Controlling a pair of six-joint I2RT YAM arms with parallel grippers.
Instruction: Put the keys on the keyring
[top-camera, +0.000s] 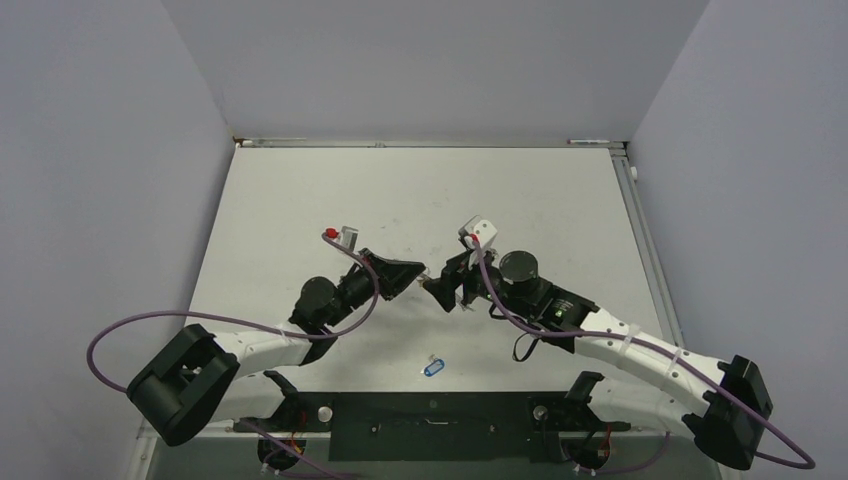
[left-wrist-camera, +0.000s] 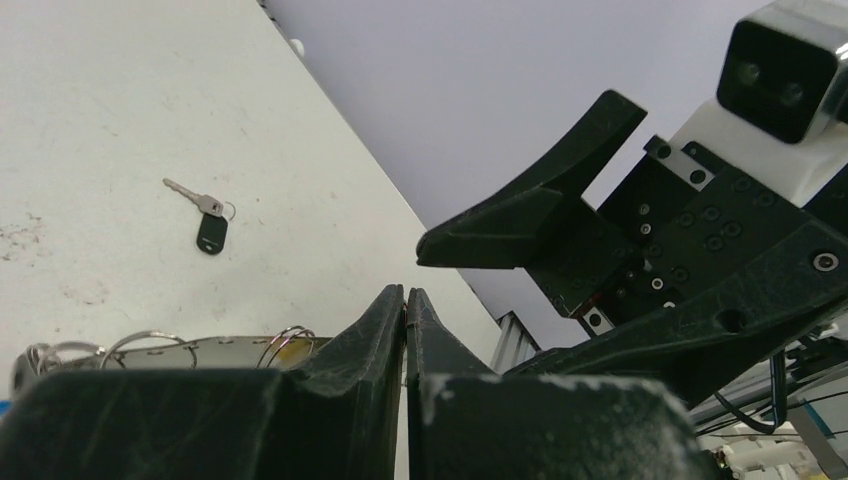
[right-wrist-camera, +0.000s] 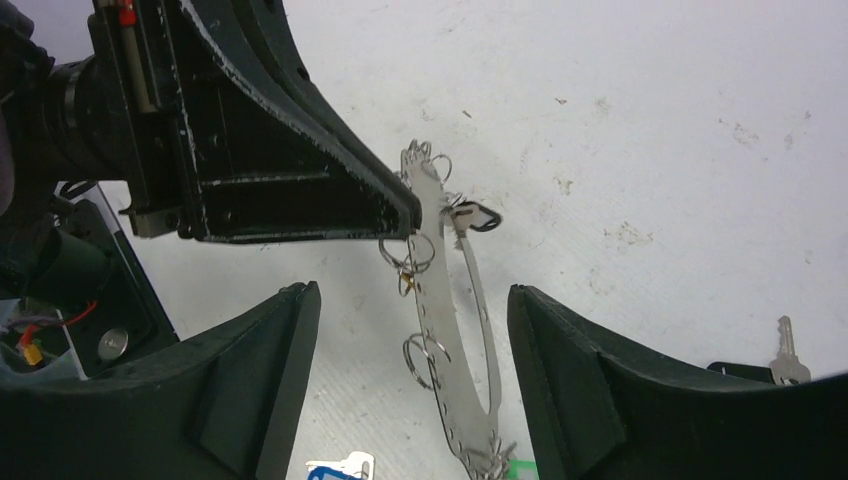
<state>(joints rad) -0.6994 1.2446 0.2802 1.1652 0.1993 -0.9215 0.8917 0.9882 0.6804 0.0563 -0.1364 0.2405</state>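
The keyring (right-wrist-camera: 440, 300) is a long grey metal loop carrying small split rings. It hangs over the table from the tip of my left gripper (right-wrist-camera: 402, 215), which is shut on its upper part. In the left wrist view the left gripper (left-wrist-camera: 405, 295) has its jaws pressed together, with the keyring (left-wrist-camera: 200, 350) low on the left. My right gripper (right-wrist-camera: 410, 292) is open, one finger on each side of the hanging loop without touching it. A blue key (top-camera: 432, 367) lies near the front edge. A key with a black tag (left-wrist-camera: 207, 225) lies flat on the table.
A green tag (right-wrist-camera: 518, 467) shows at the loop's lower end, and the blue key (right-wrist-camera: 340, 467) lies beside it. The two grippers (top-camera: 428, 282) meet tip to tip at mid-table. The table's right rail (left-wrist-camera: 515, 330) is well away from them.
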